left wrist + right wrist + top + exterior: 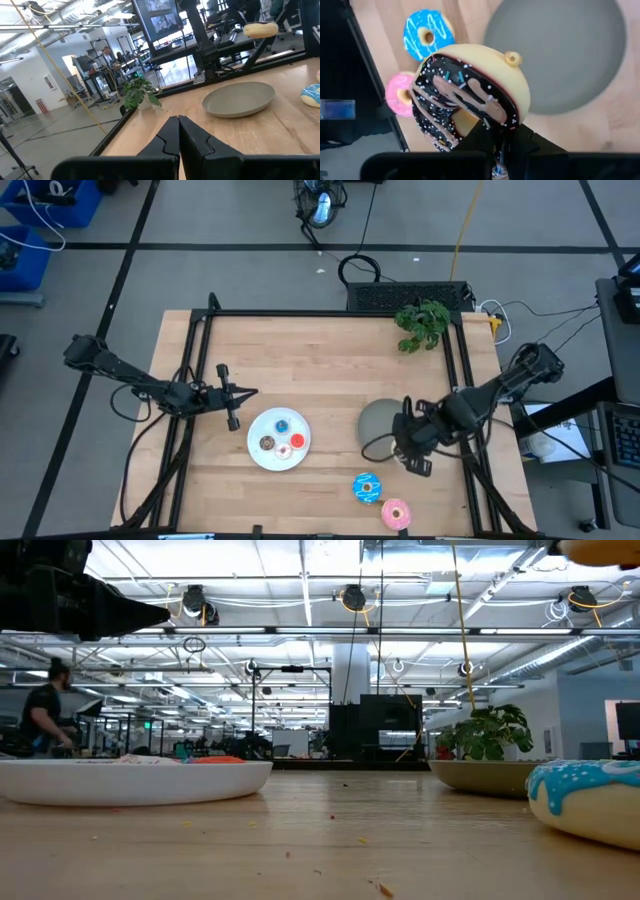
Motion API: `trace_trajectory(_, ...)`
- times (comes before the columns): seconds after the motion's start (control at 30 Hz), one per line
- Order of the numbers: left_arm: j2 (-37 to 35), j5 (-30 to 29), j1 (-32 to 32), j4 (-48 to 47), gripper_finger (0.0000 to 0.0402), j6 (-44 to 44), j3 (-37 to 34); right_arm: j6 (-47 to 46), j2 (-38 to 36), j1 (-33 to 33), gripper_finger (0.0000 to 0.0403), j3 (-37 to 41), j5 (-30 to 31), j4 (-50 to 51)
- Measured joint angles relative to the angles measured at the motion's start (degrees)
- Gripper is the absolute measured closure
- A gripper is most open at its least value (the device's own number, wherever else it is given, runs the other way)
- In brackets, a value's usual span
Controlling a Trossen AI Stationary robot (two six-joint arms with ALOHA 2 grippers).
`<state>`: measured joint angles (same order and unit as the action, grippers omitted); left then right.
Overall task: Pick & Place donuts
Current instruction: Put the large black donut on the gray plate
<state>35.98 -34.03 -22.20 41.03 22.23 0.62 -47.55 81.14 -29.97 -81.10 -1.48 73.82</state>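
Step in hand: the large speckled chocolate-brown iced toy donut (pixel 470 95) is judged to be in transit to the plain grey round plate (pixel 378 420).
Right tool (pixel 502 145): closed on the donut's rim, held above the table near the grey plate's edge.
Left tool (pixel 178 132): fingers pressed shut on nothing, parked high over the pale wooden table (pixel 320 350), left of the plain white round plate (pixel 262 456).
Doing it well: the donut should be centred over the grey plate and lowered until it rests flat before release; a pinched ring may tilt or roll.
Other donuts: the large blue-iced ring (pixel 367 487) and large pink-iced ring (pixel 396 513) lie on the table, just beside each other; tiny rings (pixel 281 438) sit on the white plate.
Materials: the donut looks like smooth, glossy moulded dough-yellow plastic with raised drizzle and sprinkles; the grey plate is matte and shallow.
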Motion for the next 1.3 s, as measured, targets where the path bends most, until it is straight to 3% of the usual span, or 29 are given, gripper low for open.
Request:
trace_trajectory(0.73, 0.0, 0.0, 0.0, -0.4, 0.0396, 0.1, 0.0, 21.7, 3.0, 22.0, 0.0390, 2.6, -3.1, -1.2)
trace_trajectory(1.03, 0.0, -0.6, 0.0, -0.5, 0.0396, 1.6, 0.0, 32.0, 7.8, 27.3, 0.0390, 11.1, -3.3, -15.1)
trace_trajectory(1.3, 0.0, -0.6, 0.0, -0.5, 0.0396, 1.7, 0.0, 31.6, 7.8, 31.0, 0.0390, 21.2, -4.6, -20.2)
